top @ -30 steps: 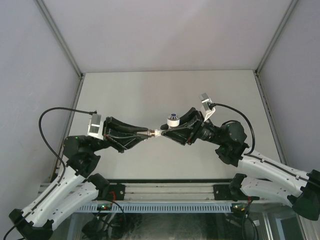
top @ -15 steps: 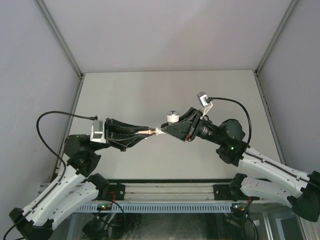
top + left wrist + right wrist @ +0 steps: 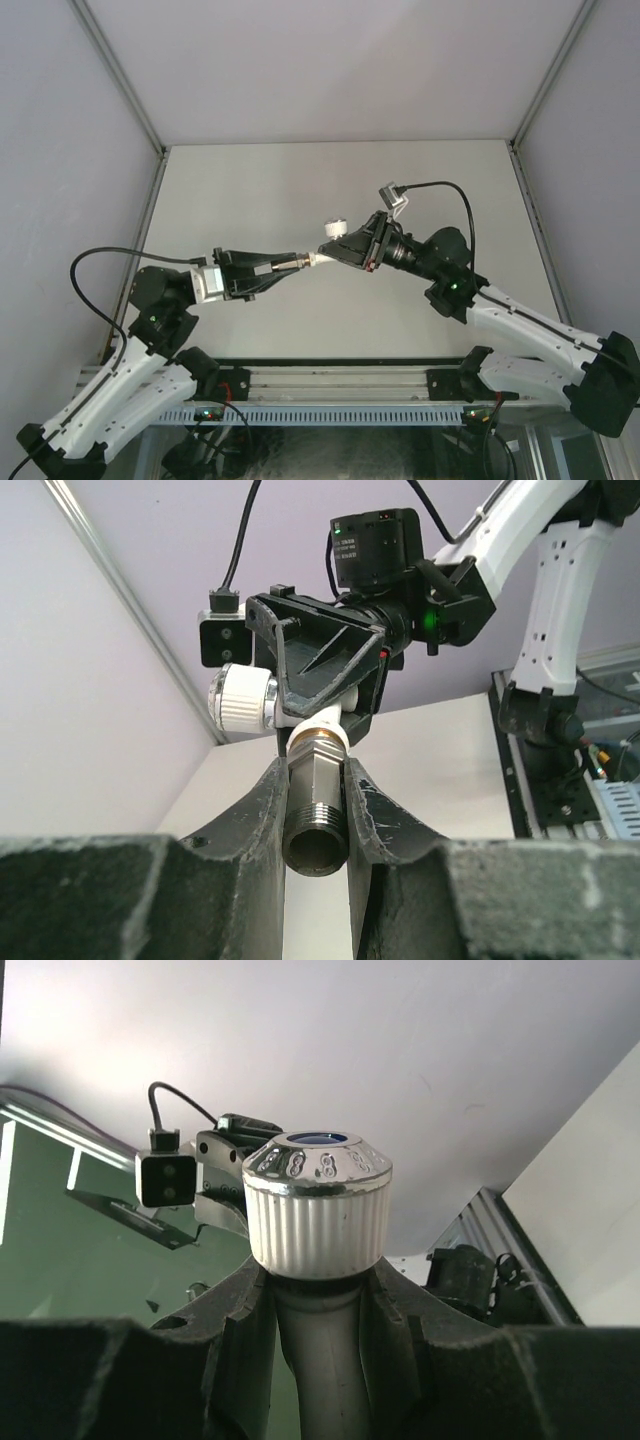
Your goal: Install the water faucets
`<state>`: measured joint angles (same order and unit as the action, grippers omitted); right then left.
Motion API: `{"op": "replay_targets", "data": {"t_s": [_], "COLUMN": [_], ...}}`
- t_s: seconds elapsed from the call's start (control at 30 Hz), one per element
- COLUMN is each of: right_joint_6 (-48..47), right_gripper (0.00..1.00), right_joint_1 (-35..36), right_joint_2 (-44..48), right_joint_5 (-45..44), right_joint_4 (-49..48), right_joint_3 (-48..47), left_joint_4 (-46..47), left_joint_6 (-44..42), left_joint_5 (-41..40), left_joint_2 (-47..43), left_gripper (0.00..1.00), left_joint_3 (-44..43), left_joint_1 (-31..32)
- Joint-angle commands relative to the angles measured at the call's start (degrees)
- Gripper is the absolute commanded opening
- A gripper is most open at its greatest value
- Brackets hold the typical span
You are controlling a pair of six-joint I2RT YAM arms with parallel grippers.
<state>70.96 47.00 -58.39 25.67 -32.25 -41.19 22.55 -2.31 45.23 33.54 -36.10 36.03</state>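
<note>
- Two parts meet end to end in mid-air above the table: the white tap and the dark-grey metal fitting.
- Left gripper is clamped on the fitting, whose threaded end faces the left wrist camera.
- Right gripper is closed around the tap's stem, just below its ribbed knob.

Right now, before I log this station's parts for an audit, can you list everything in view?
tap: one, white with a silvery, blue-dotted knob cap, held above the table
fitting: one, dark-grey threaded metal, end to end with the tap
table: one, pale grey, under both arms
rail: one, silvery, at the table's near edge
cables: two, black, one to each wrist camera
left arm: white and black, jaws shut on the fitting
right arm: white and black, jaws shut on the tap
</note>
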Motion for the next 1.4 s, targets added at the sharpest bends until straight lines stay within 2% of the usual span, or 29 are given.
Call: {"op": "replay_targets", "data": {"t_s": [0.0,0.37,0.47,0.63,0.93,1.1,1.37], "right_joint_6": [8.9,19.3,24.6,27.8,29.2,34.3,35.3], "right_gripper": [0.00,0.00,0.00,0.00,0.00,0.00,0.00], "right_joint_1": [0.6,-1.4,-2.0,-2.5,-3.0,-3.4,-3.7], "right_joint_2": [-2.3,-2.1,-2.5,-3.8,-4.1,-5.4,-6.4], "right_joint_5": [2.4,4.3,5.6,7.9,9.3,10.1,11.0], "right_joint_4": [-4.8,-3.0,-5.3,-4.4,0.1,-3.1,-2.9], "right_joint_3": [-2.4,-0.9,0.5,0.6,1.2,2.7,2.8], "left_joint_4": [-9.1,-27.5,-32.0,-38.9,-51.2,-51.0,-53.7], "left_joint_6": [-9.1,-24.3,-28.2,-34.7,-46.8,-50.1,-55.6], "left_joint_5": [1.8,1.2,-0.8,-2.8,-15.3,-23.5,-37.9], "left_joint_2": [1.0,1.2,1.1,1.3,2.0,0.6,2.2], "left_gripper": [0.00,0.02,0.02,0.01,0.00,0.00,0.00], "left_joint_3": [-1.0,-6.2,-7.3,-9.3,-12.8,-12.5,-12.9], "left_joint_1": [1.1,1.1,1.6,2.3,7.0,12.0,21.5]}}
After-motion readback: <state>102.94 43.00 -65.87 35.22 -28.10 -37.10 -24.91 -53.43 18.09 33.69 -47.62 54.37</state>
